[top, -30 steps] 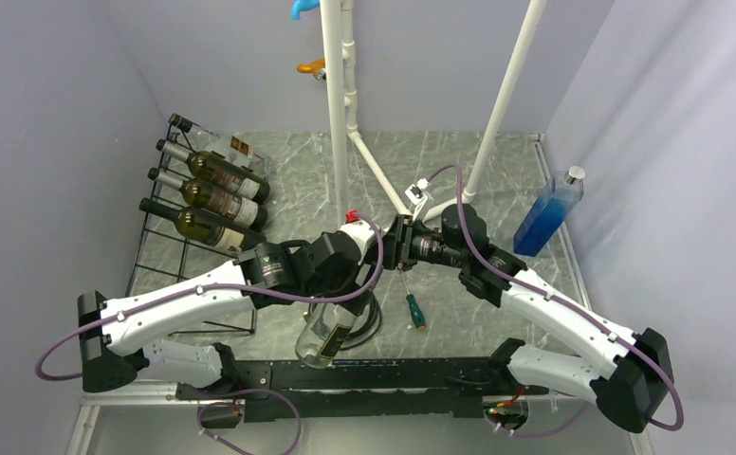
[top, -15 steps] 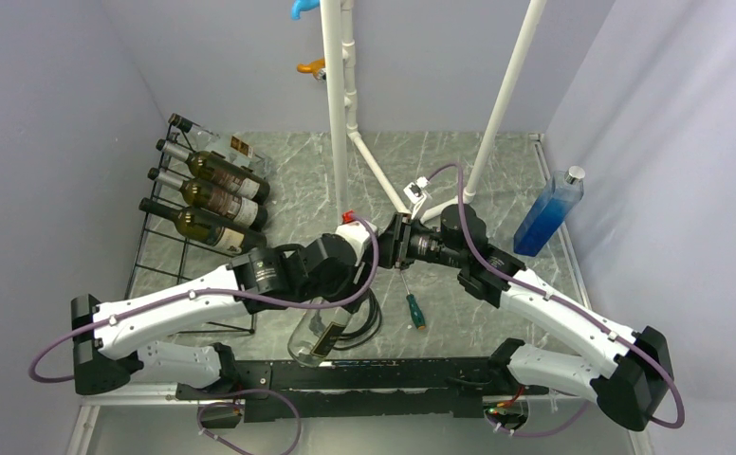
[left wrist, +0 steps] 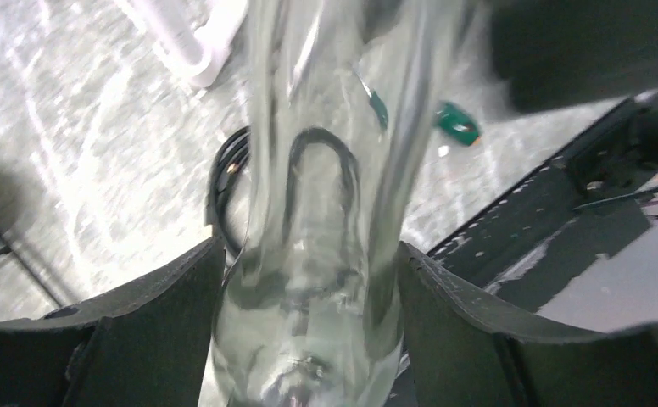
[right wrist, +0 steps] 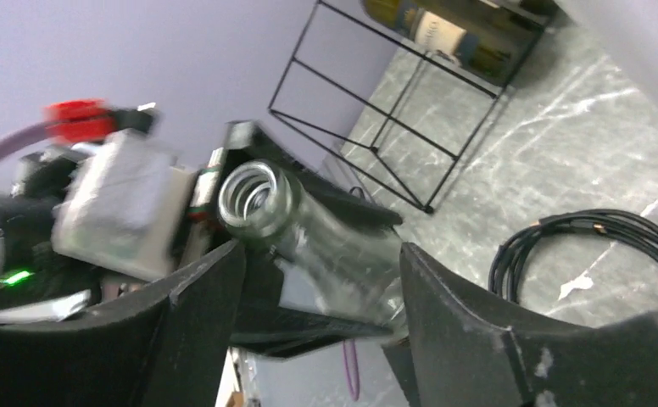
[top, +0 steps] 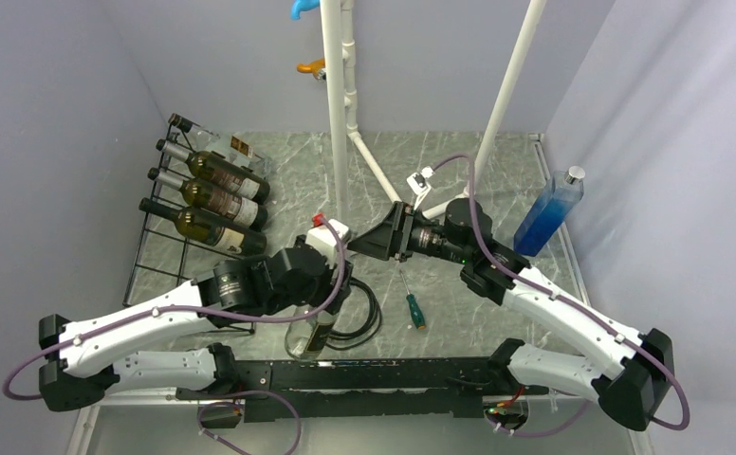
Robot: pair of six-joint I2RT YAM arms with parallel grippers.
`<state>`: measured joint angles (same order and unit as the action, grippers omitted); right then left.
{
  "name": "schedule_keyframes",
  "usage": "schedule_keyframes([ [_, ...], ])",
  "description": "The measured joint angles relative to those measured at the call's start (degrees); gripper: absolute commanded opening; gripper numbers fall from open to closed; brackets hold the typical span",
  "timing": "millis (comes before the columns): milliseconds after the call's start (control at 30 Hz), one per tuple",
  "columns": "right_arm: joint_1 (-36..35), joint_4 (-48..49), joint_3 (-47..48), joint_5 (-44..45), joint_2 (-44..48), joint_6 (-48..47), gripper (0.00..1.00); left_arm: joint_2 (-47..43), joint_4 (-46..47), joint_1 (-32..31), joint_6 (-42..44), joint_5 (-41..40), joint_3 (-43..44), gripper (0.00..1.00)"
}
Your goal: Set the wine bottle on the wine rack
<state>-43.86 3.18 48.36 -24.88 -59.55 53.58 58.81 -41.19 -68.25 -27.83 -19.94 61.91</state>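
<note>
1. We see the handover just completed: the left claw (left wrist: 310, 284) has clamped onto the wine bottle (left wrist: 326, 195), its pads pressed against the clear glass on both sides
2. The right claw (right wrist: 321, 250) has released; its fingers are spread, and the bottle's open mouth sits ahead of them, apart from both
3. The left arm has drawn back with the load, so the bottle's body now shows under the left claw, well away from the right claw; whether its base touches the desk (top: 497, 180) we cannot tell
4. The wine rack (top: 186, 270) stands beyond the left claw and off to its left, four bottles (top: 214, 175) already lying on it
5. We judge the left arm now carries alone: next, swing leftward to a free tier, minding slick glass
</note>
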Motion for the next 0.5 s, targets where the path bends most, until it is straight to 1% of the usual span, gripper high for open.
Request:
schedule_keyframes([
  [67, 0.2, 0.1, 1.0, 0.5, 0.9, 0.8, 0.88, -1.9, -2.1, 0.5, -0.2, -1.5, -1.9, 0.00],
  [100, 0.1, 0.2, 1.3, 0.7, 1.3, 0.8, 0.92, -2.4, -3.2, 0.6, -0.2, -2.0, -2.4, 0.00],
  [167, 0.2, 0.3, 1.9, 1.6, 2.5, 1.1, 0.96, -3.3, -4.0, 0.7, -0.3, -3.4, -3.7, 0.00],
  [333, 0.4, -2.5, 5.0, 5.0, 4.3, 0.1, 0.99, -4.7, -6.4, 0.7, -0.6, -4.5, -4.5, 0.00],
  [500, 0.4, -7.0, 6.4, 9.1, 7.3, -1.6, 1.00, -8.1, -8.4, 0.7, -1.6, -6.4, -4.5, 0.00],
])
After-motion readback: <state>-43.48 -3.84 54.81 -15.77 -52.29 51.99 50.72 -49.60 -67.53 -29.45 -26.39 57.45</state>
